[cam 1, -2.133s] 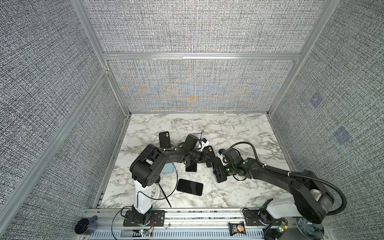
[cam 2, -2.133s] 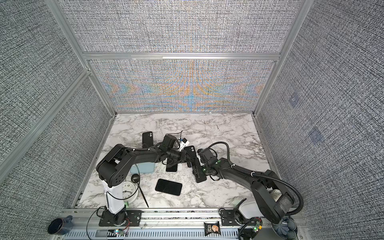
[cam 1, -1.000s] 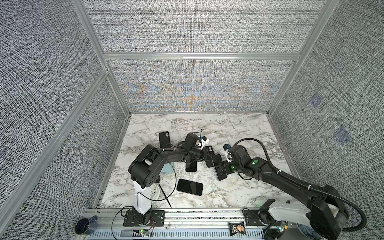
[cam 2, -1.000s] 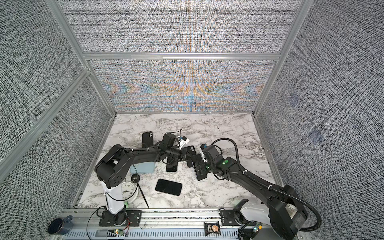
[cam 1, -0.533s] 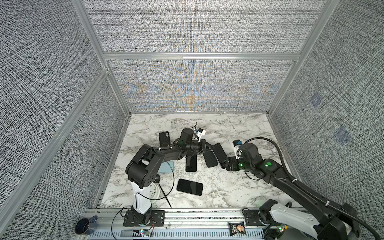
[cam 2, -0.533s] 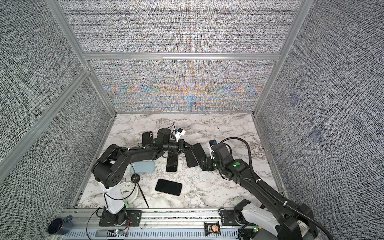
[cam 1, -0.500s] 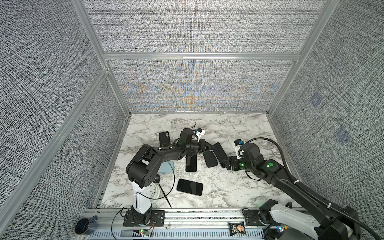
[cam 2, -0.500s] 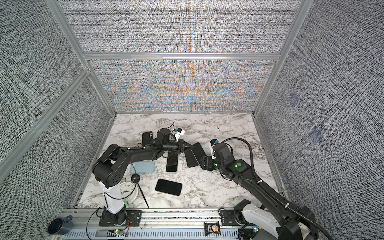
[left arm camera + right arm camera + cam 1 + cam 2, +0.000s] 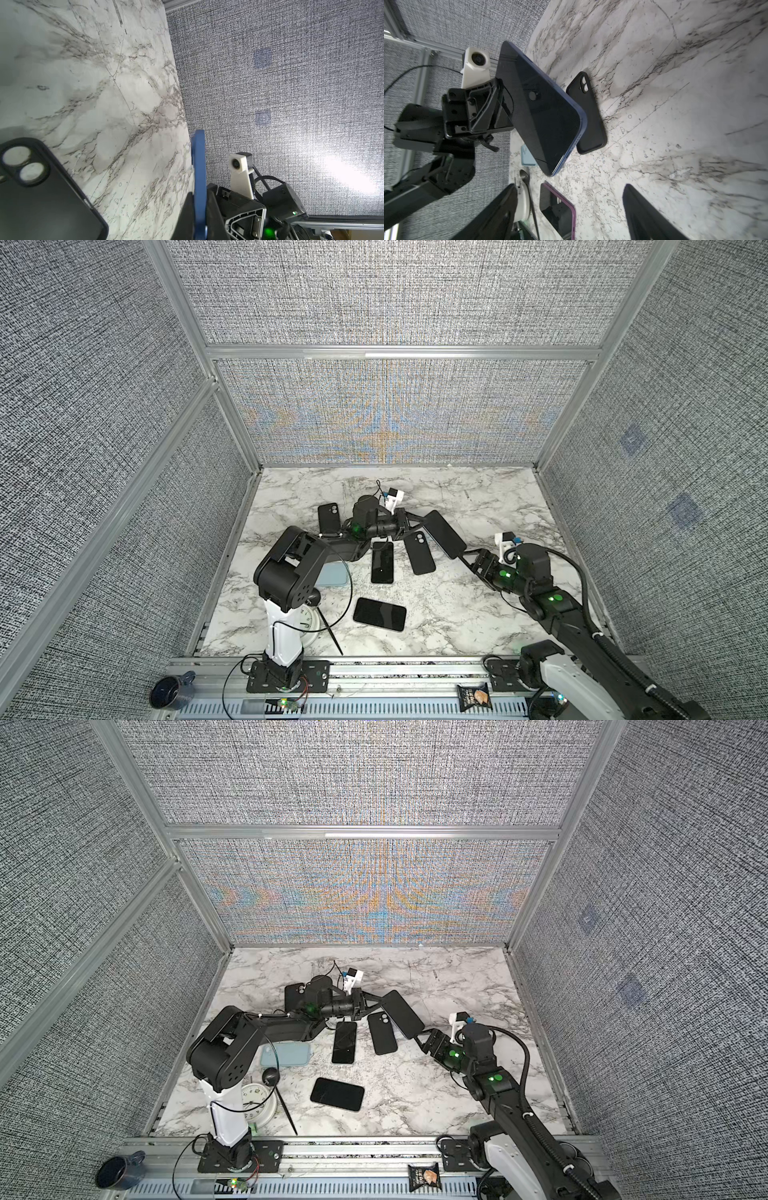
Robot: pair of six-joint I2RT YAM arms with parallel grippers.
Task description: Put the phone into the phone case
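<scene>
Phone [image 9: 446,534] between left jaws, aloft

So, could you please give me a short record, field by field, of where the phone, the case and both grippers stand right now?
left gripper: shut on one end of the dark blue-edged phone
phone: lifted off the white marble table, tilted, screen dark
case: black phone case with two camera holes, flat on the table beside the phone, empty, marble showing through the holes
right gripper: open, holding nothing, near the phone's free end
task state: phone not yet in the case
</scene>
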